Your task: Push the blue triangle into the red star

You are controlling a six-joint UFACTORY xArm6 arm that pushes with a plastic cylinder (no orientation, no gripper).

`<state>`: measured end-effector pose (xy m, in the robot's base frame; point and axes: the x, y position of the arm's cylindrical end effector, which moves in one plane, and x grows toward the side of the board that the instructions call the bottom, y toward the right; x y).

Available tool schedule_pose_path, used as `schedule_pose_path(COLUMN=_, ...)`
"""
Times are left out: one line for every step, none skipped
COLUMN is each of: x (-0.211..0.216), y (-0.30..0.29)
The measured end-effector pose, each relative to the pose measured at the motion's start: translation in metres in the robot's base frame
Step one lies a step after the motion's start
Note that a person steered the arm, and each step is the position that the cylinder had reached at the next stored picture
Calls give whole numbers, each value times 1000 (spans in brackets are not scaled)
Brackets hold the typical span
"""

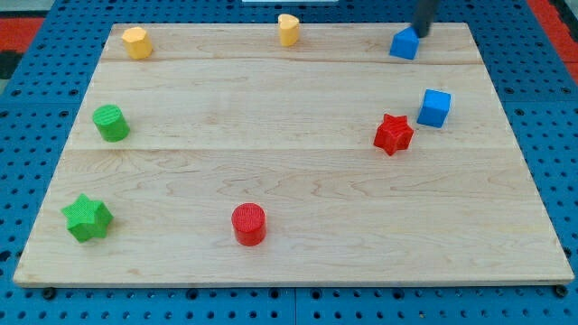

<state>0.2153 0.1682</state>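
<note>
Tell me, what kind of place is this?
Probably a robot lab test bench: a wooden board sits on a blue pegboard, small coloured blocks like the red star are scattered on it, and my tip touches the blue triangle.

Blue triangle [405, 44] sat at the board's far top-right, approx 1 o'clock from board centre, close to the top edge; small wedge-shaped block, flat on the wood w/ its point facing up-view. Red star [393, 134] lay lower down, approx 6 o'clock from the triangle & well apart from it, at approx 3 o'clock from board centre; squat star-shaped block, resting flat, points spread outward.
</note>
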Motion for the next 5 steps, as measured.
schedule_pose_path(x=0, y=-17)
schedule_pose_path(x=6, y=-11)
schedule_pose_path(x=31, y=-33)
schedule_pose_path(x=60, y=-48)
schedule_pose_path(x=68, y=-11)
